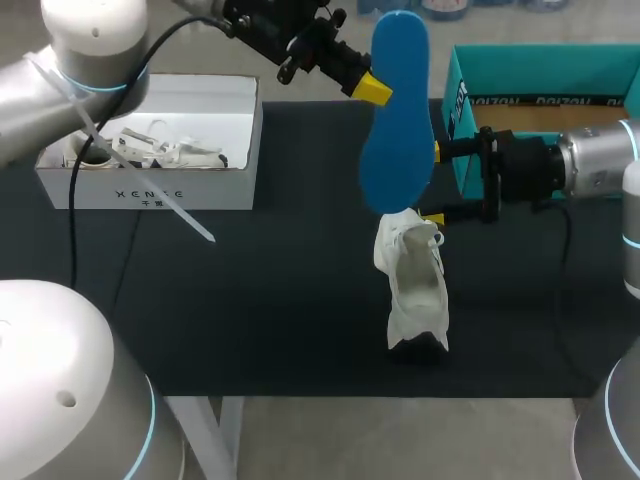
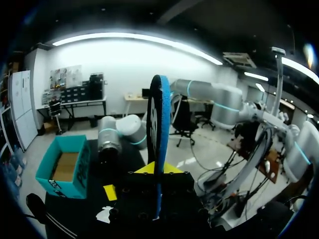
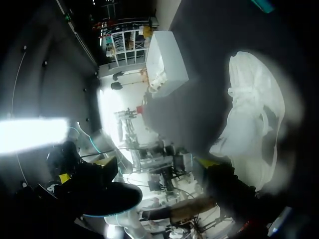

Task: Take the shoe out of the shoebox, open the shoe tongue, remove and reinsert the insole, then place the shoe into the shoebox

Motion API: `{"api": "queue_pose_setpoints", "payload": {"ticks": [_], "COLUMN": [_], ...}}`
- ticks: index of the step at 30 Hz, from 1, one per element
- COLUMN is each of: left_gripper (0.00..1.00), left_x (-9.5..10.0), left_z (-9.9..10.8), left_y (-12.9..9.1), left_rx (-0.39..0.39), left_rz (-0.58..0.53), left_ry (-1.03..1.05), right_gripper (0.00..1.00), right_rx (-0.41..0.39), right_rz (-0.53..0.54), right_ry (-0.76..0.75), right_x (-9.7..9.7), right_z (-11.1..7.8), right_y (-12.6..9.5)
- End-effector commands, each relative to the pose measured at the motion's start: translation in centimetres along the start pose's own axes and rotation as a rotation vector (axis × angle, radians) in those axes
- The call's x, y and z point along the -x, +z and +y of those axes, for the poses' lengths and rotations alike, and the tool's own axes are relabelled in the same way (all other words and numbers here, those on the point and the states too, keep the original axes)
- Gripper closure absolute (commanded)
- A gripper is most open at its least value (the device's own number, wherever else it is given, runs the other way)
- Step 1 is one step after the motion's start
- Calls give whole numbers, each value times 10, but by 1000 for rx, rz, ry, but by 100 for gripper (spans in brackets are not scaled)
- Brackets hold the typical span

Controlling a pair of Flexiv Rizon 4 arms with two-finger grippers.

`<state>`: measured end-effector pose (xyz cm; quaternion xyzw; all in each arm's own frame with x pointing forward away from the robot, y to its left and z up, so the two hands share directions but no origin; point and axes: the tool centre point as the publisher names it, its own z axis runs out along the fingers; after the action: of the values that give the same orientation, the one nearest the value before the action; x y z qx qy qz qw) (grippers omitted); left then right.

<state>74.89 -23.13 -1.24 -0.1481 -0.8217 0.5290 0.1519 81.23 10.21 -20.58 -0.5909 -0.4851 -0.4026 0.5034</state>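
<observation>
Item: blue insole (image 1: 397, 120), upper centre of frame, clamped edge-on in left gripper (image 1: 374, 89), hung over white shoe (image 1: 412, 285) lying on its sole at centre. Right gripper (image 1: 436, 185) was beside the shoe's top; it was open.

Risk: the insole's lower end might miss the opening and buckle. The shoe, if loosely steadied, might shift.
</observation>
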Motion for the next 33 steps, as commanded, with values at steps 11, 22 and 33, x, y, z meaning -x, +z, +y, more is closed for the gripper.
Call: {"api": "queue_pose_setpoints", "payload": {"ticks": [11,22,33], "left_gripper": [100,100,100], "left_x": [-79,-69,-20], "left_z": [-32,5,41], "left_y": [32,47,91], "left_rx": [388,317,305], "left_rz": [-198,-194,-140], "left_ry": [598,638,706], "right_gripper": [0,0,0], "right_rx": [3,3,3], "right_rz": [-1,-1,-1], "right_ry": [1,1,1], "right_x": [0,0,0], "right_z": [-1,-1,-1], "right_y": [0,0,0]}}
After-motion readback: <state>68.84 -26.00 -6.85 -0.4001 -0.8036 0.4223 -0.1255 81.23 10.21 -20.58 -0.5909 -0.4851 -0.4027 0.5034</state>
